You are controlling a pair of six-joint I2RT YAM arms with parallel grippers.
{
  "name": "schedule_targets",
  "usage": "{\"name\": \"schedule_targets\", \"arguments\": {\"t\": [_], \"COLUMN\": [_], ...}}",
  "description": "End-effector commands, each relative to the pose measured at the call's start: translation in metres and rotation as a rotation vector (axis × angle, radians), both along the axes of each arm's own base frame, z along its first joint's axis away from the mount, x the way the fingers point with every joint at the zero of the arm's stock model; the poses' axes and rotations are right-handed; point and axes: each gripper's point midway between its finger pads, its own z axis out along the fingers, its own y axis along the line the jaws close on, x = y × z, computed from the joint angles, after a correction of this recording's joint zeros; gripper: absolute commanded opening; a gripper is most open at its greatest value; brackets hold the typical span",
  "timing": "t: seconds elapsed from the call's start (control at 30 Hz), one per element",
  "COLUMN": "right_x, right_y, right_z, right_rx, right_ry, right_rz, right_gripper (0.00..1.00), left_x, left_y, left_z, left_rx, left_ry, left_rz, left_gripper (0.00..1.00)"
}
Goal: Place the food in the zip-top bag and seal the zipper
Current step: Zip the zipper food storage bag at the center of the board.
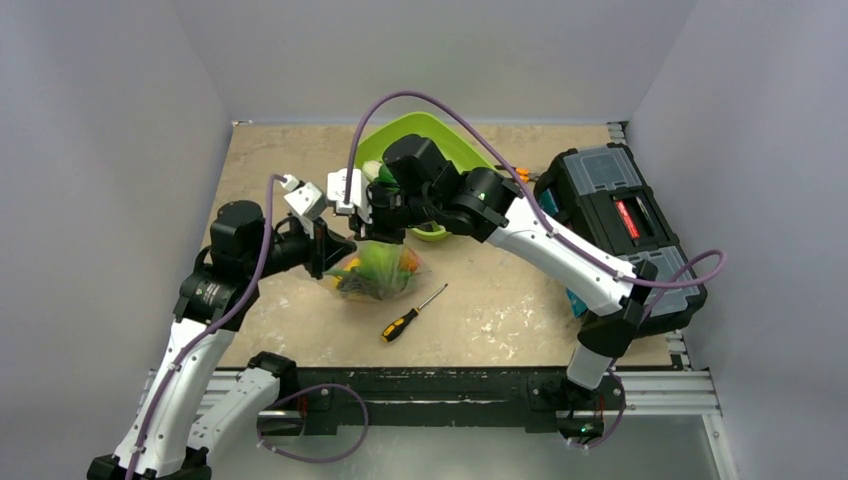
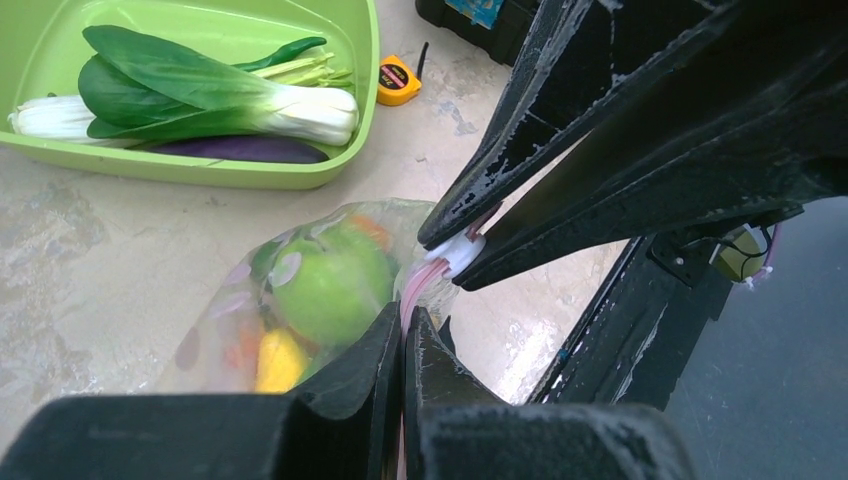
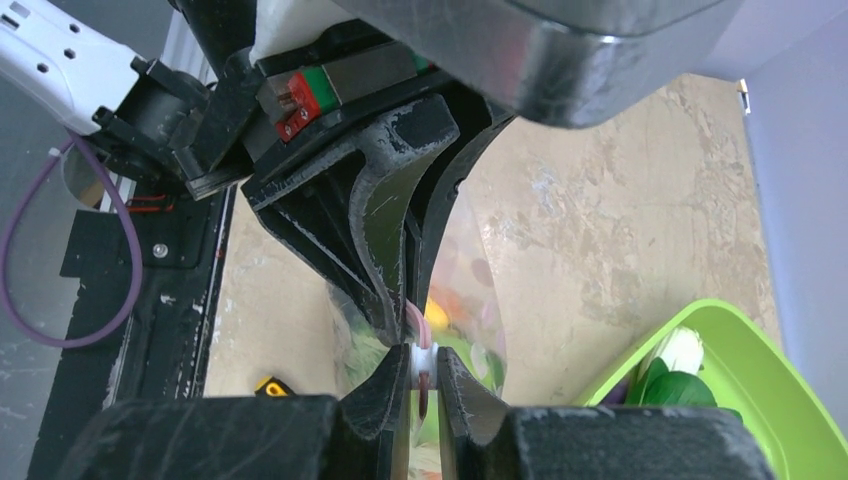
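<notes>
The left end effector (image 2: 403,345) is clenched on the pink zipper (image 2: 418,283). The right end effector (image 2: 452,252), just above it and almost touching, is pinched on the same strip at a small white slider. The bag (image 2: 250,320) hangs under both, with the food (image 2: 330,285) inside: a green apple plus yellow and orange pieces. I cannot tell whether the bag's bottom rests on the tabletop (image 1: 500,300).

The worry, as I see it, is how close the two grips are. If the right one drags along the strip, the thin plastic may bunch ahead of it and jam the slider. The strip could also slip out of the left one, which holds only a narrow edge. The weight of the food pulls on the mouth too, so part of it could stay unsealed. The fingers could also knock together.

The tabletop is mottled beige and scuffed, with plain grey walls on three sides. Beyond the right end effector sits a green tray (image 2: 250,172) of leafy greens, with a yellow tape measure (image 2: 398,82) past it. A screwdriver (image 1: 412,313) lies near the bag, and a black toolbox (image 1: 620,230) stands well off to the right.
</notes>
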Motion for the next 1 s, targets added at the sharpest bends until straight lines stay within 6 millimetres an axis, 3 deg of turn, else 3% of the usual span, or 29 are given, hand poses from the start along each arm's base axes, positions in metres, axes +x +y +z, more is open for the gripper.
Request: {"name": "schedule_targets", "arguments": {"t": [0.0,0.63,0.83,0.97], "right_x": [-0.016,-0.013,-0.041,-0.036], "right_y": [0.011,0.036,0.04,0.032], "right_z": [0.014,-0.013,-0.028,-0.029], "right_rx": [0.036,0.067,0.089,0.089], "right_ry": [-0.028,-0.054,0.029,0.022], "right_rz": [0.098,0.166,0.311,0.259], "right_gripper": [0.0,0.0,0.02,0.05], "left_x": [-0.006,-0.013,-0.01,-0.008], "left_y": [-0.01,-0.011,-0.009,-0.009], "left_z": [0.024,0.032,0.031,0.03], "left_rx": [-0.05,-0.072,-0.066,-0.062], "left_ry": [-0.101,-0.148,-0.151,-0.148], "left_rz": [-0.083,-0.101,-0.085,-0.075], "left_gripper": [0.0,0.0,0.0,0.0]}}
